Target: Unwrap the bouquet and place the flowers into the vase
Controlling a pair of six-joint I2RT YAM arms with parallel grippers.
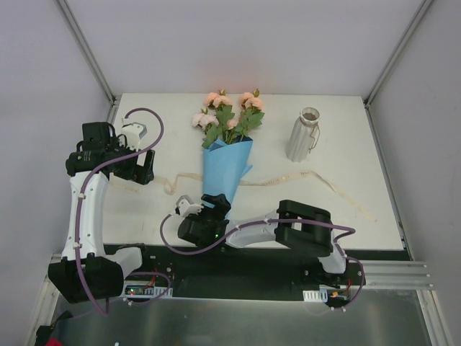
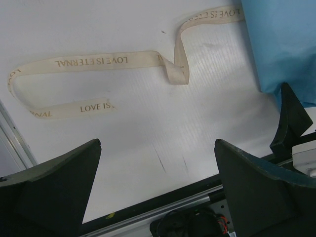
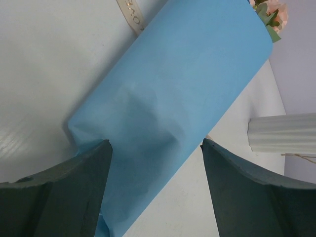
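The bouquet [image 1: 225, 167] lies on the white table, its blue paper cone [image 3: 182, 74] pointing toward the arms. The flowers [image 1: 227, 112], peach-pink roses with green leaves, stick out of the cone's far end [image 3: 269, 12]. The cream ribbon [image 1: 317, 176] lies loose across the table [image 2: 98, 61]. The vase [image 1: 303, 135] stands upright at the back right [image 3: 281, 132]. My right gripper [image 1: 209, 205] hovers over the cone's narrow near end, open [image 3: 155, 142], with paper under its left finger. My left gripper [image 1: 144, 169] is open [image 2: 157, 143] over bare table left of the cone.
The table's near edge with a black strip and metal rail [image 2: 163, 197] runs just below the left gripper. Grey walls and frame posts [image 1: 90, 54] enclose the table on three sides. The ribbon's right tail reaches toward the front right [image 1: 360, 205].
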